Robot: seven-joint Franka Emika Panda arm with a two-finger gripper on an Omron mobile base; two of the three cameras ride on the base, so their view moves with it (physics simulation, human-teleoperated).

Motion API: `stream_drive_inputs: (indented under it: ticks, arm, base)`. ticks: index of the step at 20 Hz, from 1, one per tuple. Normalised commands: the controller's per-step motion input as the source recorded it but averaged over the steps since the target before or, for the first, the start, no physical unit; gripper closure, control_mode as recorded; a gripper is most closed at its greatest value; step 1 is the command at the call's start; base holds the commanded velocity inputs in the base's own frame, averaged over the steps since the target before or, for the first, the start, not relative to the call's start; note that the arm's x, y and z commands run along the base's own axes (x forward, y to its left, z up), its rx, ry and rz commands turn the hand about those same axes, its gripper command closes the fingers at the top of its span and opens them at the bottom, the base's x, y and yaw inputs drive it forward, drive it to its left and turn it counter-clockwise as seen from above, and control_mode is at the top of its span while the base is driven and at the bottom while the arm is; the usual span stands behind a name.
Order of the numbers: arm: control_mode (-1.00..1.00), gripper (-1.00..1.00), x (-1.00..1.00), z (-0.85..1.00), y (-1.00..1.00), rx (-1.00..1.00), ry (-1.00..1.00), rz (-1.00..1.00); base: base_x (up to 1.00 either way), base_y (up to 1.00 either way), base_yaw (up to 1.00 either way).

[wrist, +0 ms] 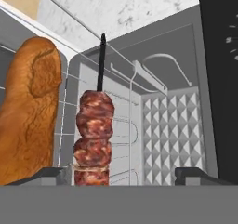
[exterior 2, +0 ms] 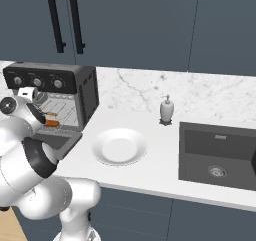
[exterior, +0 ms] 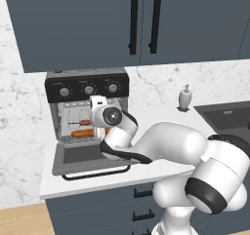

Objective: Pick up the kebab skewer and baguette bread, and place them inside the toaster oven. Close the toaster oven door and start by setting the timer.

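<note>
the gripper [wrist: 124,173], seen in the hand view, is reaching into the open toaster oven [exterior: 88,109], its two dark finger tips [wrist: 193,174] sitting well apart with nothing between them pressed, so the hand is standing released. just beyond the left tip the kebab skewer [wrist: 94,137] is lying with its red-brown chunks nearest the camera and its thin dark stick pointing away into the cavity. beside it, toward the left edge of the hand view, the baguette bread [wrist: 29,118] is lying on the wire rack, a plump orange-brown loaf running parallel to the skewer; whether the two are touching cannot be told. in the left base view the arm's wrist is hovering over the toaster oven door [exterior: 85,158], which is hanging dropped open and flat, its black bar handle at the front edge; the bread is showing as an orange shape on the rack behind the wrist. above the cavity the black panel is carrying three silver knobs [exterior: 88,89]. to the right, a white plate [exterior 2: 119,146] is resting on the counter [exterior 2: 150,175], a soap dispenser [exterior 2: 166,110] is standing farther back, and a dark sink [exterior 2: 217,155] is lying beyond it.
</note>
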Motion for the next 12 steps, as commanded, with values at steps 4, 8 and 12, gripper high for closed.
stream_drive_inputs:
  ticks: [4,8,12]
  arm:
    - [-1.00,-1.00,0.00,0.00,-0.01,0.00,0.00,0.00]
    - [-1.00,-1.00,0.00,0.00,0.00,0.00,0.00,0.00]
    - [-1.00,-1.00,-0.04,0.14,-0.04,0.00,0.00,0.00]
  base:
    - [0.00,0.00,0.00]
    - [0.00,0.00,0.00]
    - [0.00,0.00,0.00]
